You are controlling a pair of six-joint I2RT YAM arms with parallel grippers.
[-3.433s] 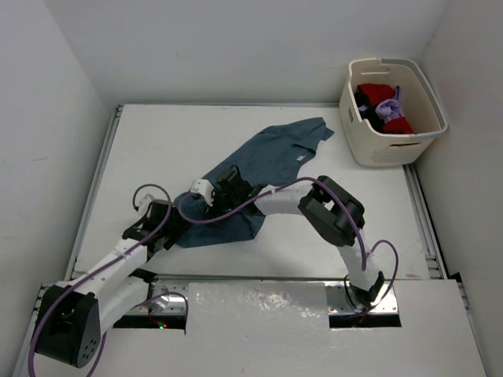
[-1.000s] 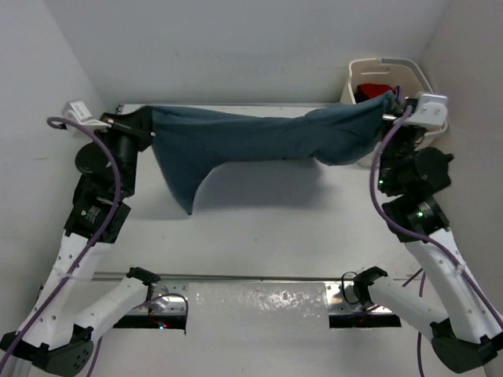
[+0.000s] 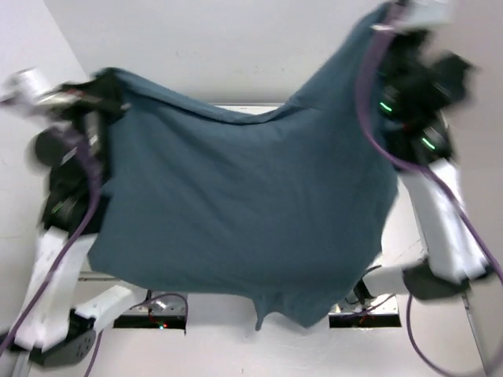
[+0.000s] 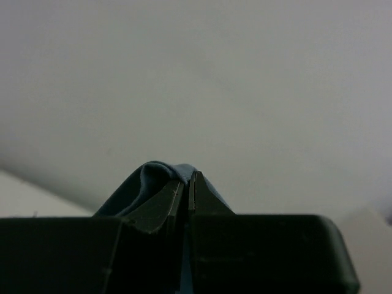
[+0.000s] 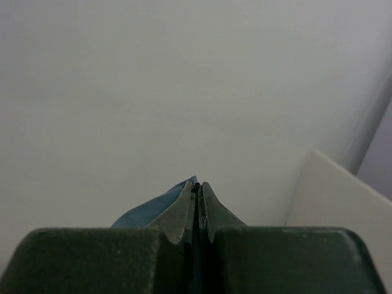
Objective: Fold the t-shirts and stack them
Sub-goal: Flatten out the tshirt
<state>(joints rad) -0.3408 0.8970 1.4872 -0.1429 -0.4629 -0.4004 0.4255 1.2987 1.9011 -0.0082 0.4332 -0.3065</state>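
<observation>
Teal-blue cloth fills most of the top view. One t-shirt (image 3: 244,212) hangs spread in the air between the two grippers, sagging in the middle below them, and its lower edge droops to a small point far beneath. The left gripper (image 4: 187,184) is pinched tight on one upper corner of the shirt, with a fold of cloth bulging just left of its fingertips. The right gripper (image 5: 197,187) is clamped tight on the other upper corner, and a blue wedge shows beside its left finger.
</observation>
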